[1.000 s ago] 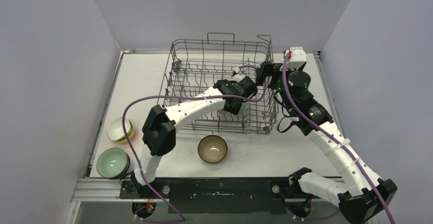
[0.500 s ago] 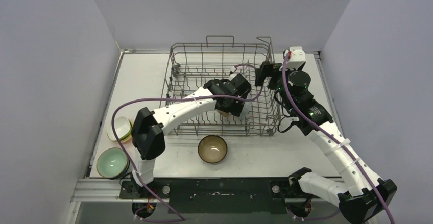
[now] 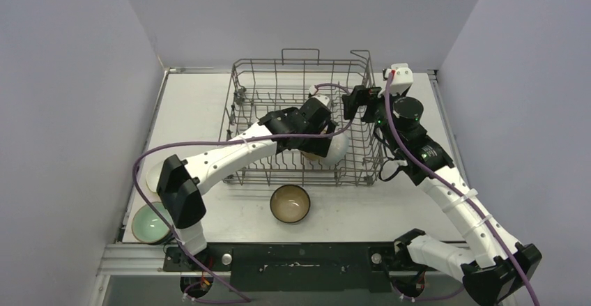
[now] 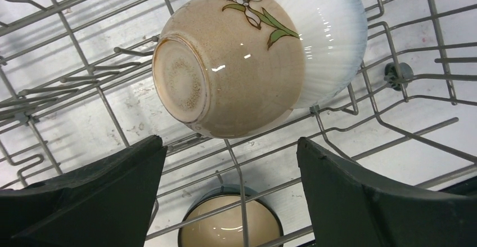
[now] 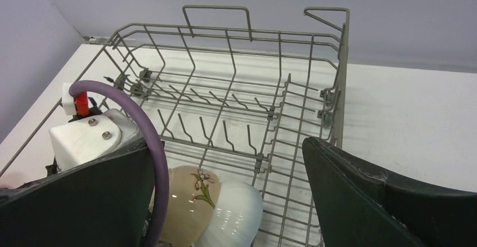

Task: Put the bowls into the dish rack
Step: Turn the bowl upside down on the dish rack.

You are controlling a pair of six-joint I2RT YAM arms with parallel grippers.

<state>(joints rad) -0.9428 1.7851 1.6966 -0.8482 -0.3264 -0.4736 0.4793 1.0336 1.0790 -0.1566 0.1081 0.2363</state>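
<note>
1. My left gripper (image 4: 228, 146) gapes wide and empty over the flowered bowl (image 4: 236, 61), which is tilted in the rack (image 3: 265, 60) against a white bowl (image 4: 329, 39).
2. My right gripper (image 5: 228, 144) gapes empty at the rack's right rim.
3. This bowl seems placed. Next I'd lift clear and fetch the brown bowl (image 3: 290, 203) out front.

Beige bowl (image 4: 236, 67) and ribbed white bowl (image 4: 332, 33) are glossy; dish rack (image 5: 264, 112) is matt metal wire.
</note>
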